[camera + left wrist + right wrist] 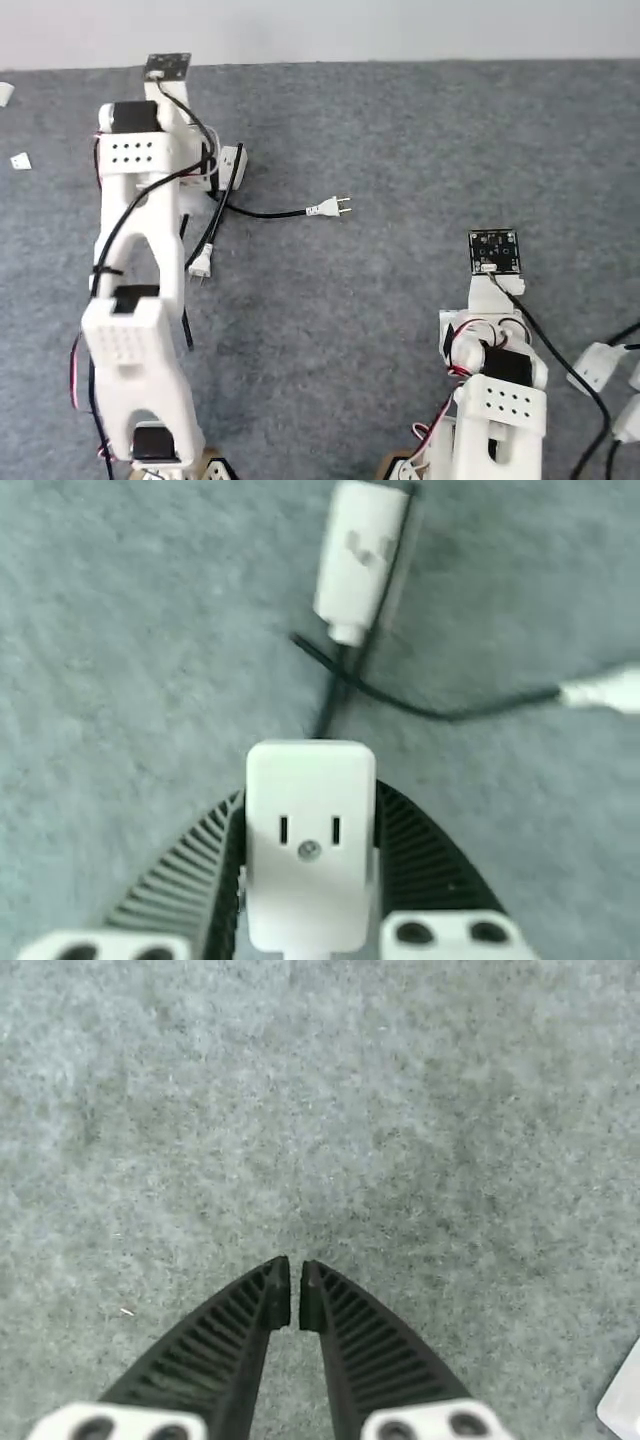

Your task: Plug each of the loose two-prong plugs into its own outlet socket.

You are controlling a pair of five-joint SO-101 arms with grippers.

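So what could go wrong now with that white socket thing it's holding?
The outlet socket sits pinched between the left arm's jaws, so it might twist or slip when a plug is pushed in. The black cords cross just beyond it; moving the socket could snag them and drag the white plug askew.

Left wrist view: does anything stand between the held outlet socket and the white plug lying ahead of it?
Only thin black cables cross the carpet between the outlet socket and that plug. No other object lies in the gap.
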